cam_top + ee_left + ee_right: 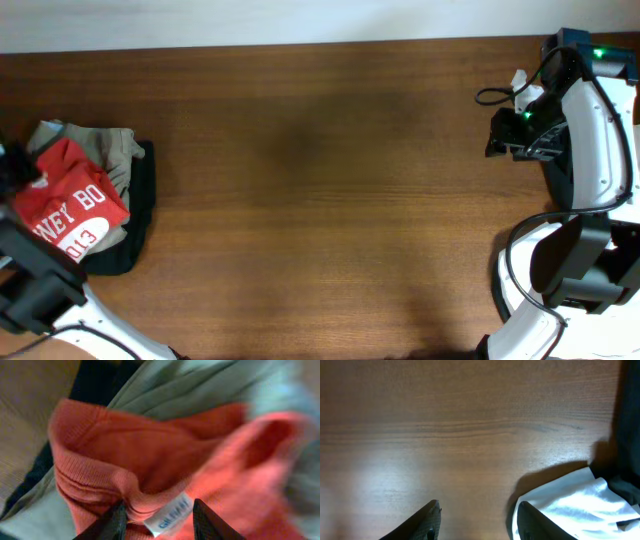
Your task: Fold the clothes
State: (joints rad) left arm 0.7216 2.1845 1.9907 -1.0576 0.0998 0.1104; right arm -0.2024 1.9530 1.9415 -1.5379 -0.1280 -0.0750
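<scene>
The orange-red T-shirt (70,205) with white lettering lies crumpled on top of a pile at the table's left edge. In the left wrist view its ribbed collar (100,475) and white neck tag (170,516) fill the frame. My left gripper (157,520) is open, with its fingers on either side of the collar and tag. In the overhead view it sits at the shirt's left end (14,172). My right gripper (477,522) is open and empty above bare table at the far right (503,135).
A beige garment (115,150) and a black garment (135,225) lie under the shirt. A white cloth (575,505) lies beside my right gripper's right finger, with dark fabric (627,435) behind it. The wooden table (320,180) spans the middle.
</scene>
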